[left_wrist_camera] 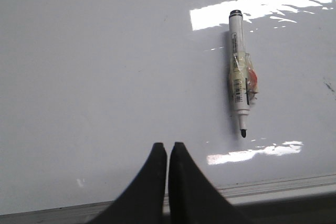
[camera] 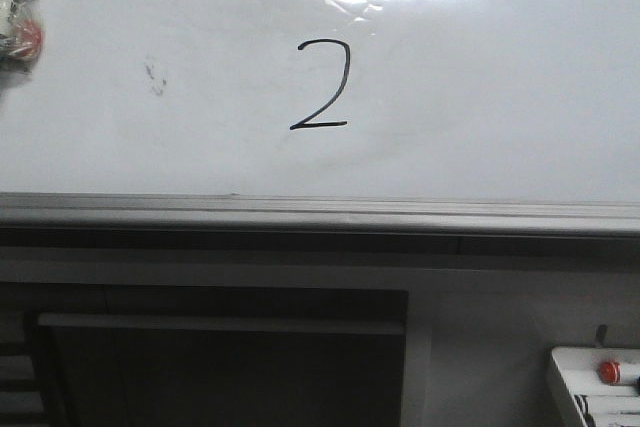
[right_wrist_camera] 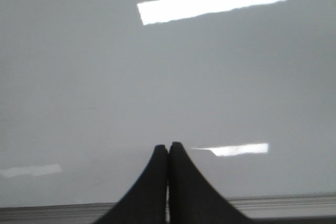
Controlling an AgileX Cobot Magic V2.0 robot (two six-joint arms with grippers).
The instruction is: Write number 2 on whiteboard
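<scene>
Ink on the whiteboard [camera: 480,97] already forms the number 2 [camera: 322,85]: we see a curved top, a slanting stroke and a flat base line, drawn near the board's middle in the front view, a little below the bright glare. A few dark smudge specks [camera: 155,78] lie well to the left of it. We judge the writing done.

Our left pincer [left_wrist_camera: 167,153] has its two black fingers pressed together with nothing between them, and our right pincer [right_wrist_camera: 168,151] is the same, closed and empty over bare board. The marker [left_wrist_camera: 240,80] lies flat on the board, uncapped, its black tip pointing toward the grey edge rail [camera: 320,209], well apart from the left pincer. A wrap of tape with something orange sits around its barrel.

We reckon the marker is light, stiff and slick-barrelled, so it could roll on the glossy surface; the taped middle looks the surest place to pinch it. The wet digit would smear if brushed, so we would keep clear of it.
</scene>
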